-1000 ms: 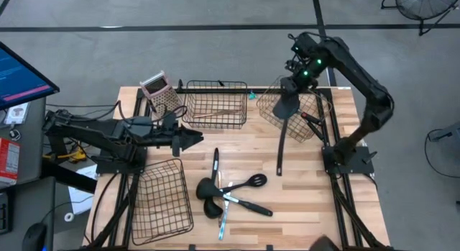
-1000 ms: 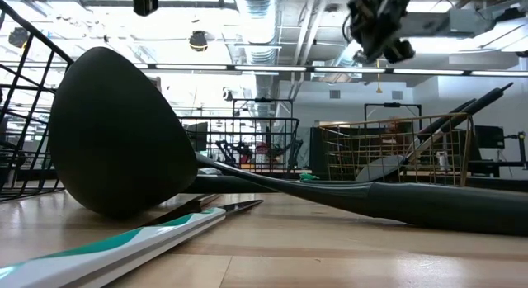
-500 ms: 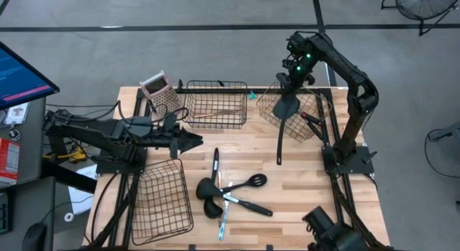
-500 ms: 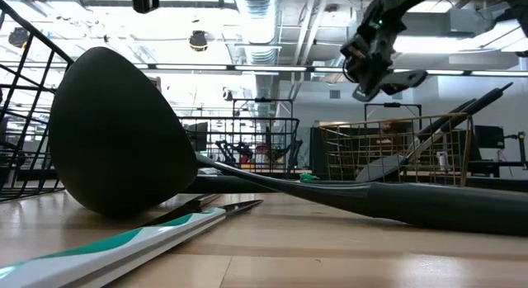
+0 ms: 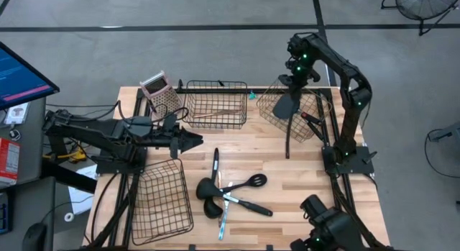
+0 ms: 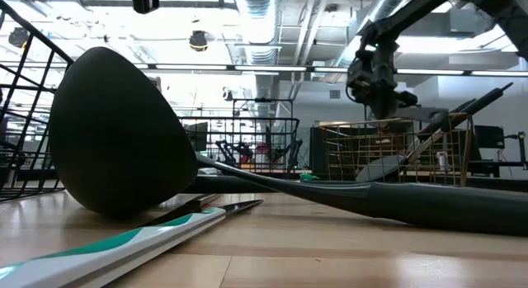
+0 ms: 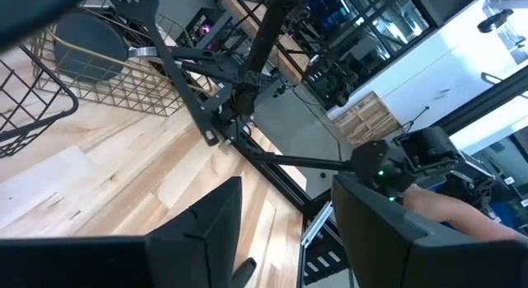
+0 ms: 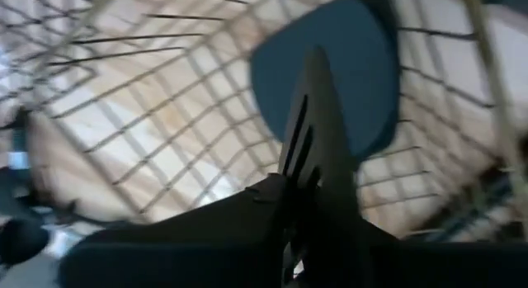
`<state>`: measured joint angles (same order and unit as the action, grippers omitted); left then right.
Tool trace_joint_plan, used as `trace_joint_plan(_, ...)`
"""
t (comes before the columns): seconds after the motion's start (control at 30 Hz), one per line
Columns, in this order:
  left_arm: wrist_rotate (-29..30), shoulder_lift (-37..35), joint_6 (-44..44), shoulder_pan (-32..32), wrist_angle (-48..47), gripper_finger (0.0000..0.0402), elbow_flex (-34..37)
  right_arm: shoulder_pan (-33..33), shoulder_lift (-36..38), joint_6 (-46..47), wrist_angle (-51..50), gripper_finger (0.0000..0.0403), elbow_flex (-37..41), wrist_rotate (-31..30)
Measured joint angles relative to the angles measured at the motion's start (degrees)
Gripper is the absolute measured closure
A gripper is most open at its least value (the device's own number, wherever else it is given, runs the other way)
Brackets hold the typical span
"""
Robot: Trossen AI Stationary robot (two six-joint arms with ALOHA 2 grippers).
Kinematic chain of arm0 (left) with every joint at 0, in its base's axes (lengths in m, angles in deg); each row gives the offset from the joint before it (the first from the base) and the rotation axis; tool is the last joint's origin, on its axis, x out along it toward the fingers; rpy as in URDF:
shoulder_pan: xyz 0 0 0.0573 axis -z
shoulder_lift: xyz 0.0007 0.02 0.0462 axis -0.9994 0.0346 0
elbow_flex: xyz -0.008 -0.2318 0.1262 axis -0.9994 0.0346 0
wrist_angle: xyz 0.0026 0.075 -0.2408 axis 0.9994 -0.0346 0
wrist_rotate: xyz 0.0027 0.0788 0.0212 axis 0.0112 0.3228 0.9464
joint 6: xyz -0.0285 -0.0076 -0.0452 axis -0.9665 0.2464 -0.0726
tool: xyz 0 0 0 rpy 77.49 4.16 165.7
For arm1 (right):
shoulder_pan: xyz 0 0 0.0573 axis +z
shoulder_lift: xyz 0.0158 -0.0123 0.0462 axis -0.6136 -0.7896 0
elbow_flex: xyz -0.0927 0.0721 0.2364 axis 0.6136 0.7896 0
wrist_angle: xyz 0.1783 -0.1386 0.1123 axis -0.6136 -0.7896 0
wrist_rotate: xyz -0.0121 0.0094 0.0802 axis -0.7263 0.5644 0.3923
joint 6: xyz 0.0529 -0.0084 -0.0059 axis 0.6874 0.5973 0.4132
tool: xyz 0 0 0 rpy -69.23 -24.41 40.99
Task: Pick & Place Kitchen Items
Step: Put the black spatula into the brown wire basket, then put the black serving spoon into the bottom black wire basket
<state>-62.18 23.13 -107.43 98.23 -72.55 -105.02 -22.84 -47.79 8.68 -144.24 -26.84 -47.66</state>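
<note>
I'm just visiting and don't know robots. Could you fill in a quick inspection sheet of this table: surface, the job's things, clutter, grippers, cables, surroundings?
Surface: wooden table, bare patches visible.
Job's things: black slotted spatula hanging from the right gripper over the gold wire basket; a cluster of black ladles and spoons lies mid-table; one wooden-handled utensil in the black wire basket.
Clutter: pink-topped grater; empty basket.
Grippers: right gripper shut on spatula; left gripper open, waiting above the table.
Cables: some beside the left arm's base.
Surroundings: monitor, floor fan.

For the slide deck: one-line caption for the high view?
Right gripper lowers a black spatula into the gold wire basket; left gripper waits mid-table.
</note>
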Motion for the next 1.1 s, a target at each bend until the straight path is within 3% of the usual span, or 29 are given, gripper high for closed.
trace_joint_plan(0.2,0.18,0.0,0.0,0.0,0.02,0.023,-0.01,0.38,-0.44,-1.16,0.62,0.0342,0.0,-5.63)
trace_joint_plan(0.47,0.18,0.0,0.02,0.0,0.04,0.023,-0.01,0.58,-0.44,-2.37,2.64,0.0275,-0.44,-5.75)
trace_joint_plan(0.63,0.16,0.0,0.03,-0.02,0.03,0.023,-0.01,0.66,0.77,-0.53,1.14,0.0242,-5.82,-4.46)
trace_joint_plan(0.9,-2.8,0.0,3.98,-0.02,-0.11,0.023,0.01,6.84,15.01,1.91,0.12,0.0232,-10.25,-1.3)
trace_joint_plan(1.1,-7.32,1.18,9.49,-0.02,-0.22,0.0228,-0.01,18.24,29.29,10.92,0.02,0.0245,-9.17,-1.54)
